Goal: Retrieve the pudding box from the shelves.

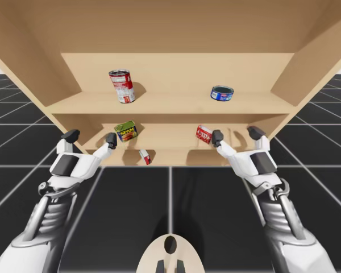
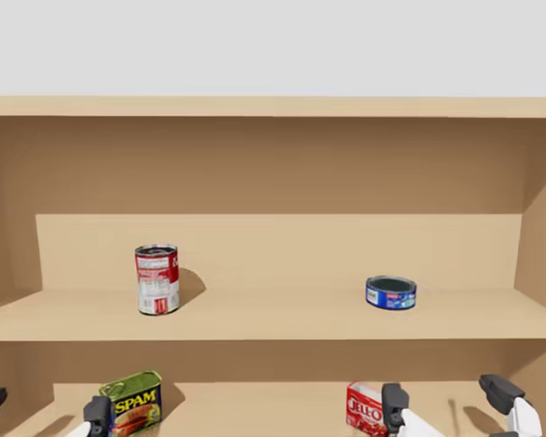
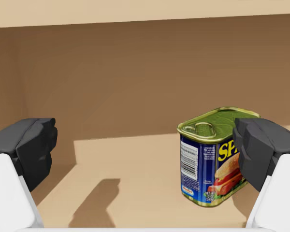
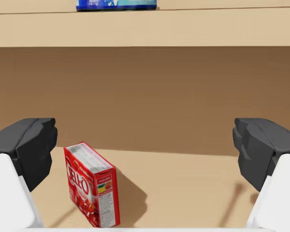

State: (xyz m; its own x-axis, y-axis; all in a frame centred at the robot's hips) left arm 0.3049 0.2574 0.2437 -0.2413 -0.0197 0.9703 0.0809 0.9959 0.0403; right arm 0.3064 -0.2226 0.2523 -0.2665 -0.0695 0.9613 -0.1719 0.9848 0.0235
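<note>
Small red-and-white box on lowest shelf between left gripper and right gripper, both wide-open, empty.

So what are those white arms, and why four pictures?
They are a computer-drawn robot's arms. One picture looks down from above, one from its head, and one from each hand. Its left gripper and right gripper are both open, holding nothing. Before them stand wooden shelves. The upper shelf carries a tall red-and-white can and a flat blue round can. Lower down, a blue tin with a green top stands ahead of the left gripper, and a small red box ahead of the right.
</note>
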